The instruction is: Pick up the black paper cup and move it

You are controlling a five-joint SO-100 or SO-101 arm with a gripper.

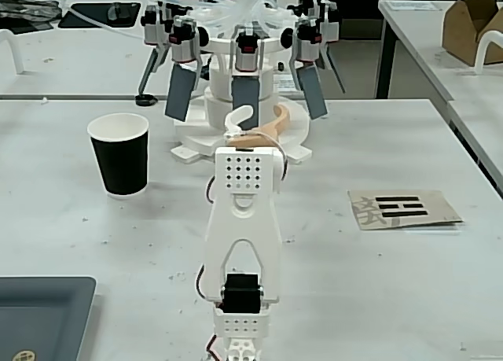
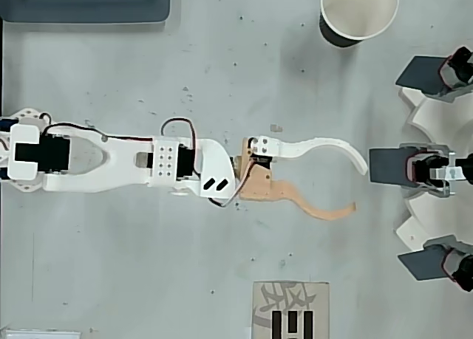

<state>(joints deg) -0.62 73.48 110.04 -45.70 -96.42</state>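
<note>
The black paper cup [image 1: 119, 160] stands upright on the white table, left of the arm in the fixed view. From overhead the black paper cup [image 2: 358, 10] sits at the top edge, its white inside showing and nothing in it. My gripper [image 2: 358, 185] reaches toward the right in the overhead view, with its white finger and tan finger spread apart and nothing between them. It is open and well clear of the cup. In the fixed view my gripper [image 1: 263, 119] points away from the camera, close to a white machine.
A white machine with several black paddles [image 1: 244, 86] stands just beyond the fingertips, and appears as the white machine [image 2: 429, 165] at the right edge overhead. A card with black bars [image 1: 405, 209] lies on the right. A dark grey tray [image 1: 39, 314] sits front left.
</note>
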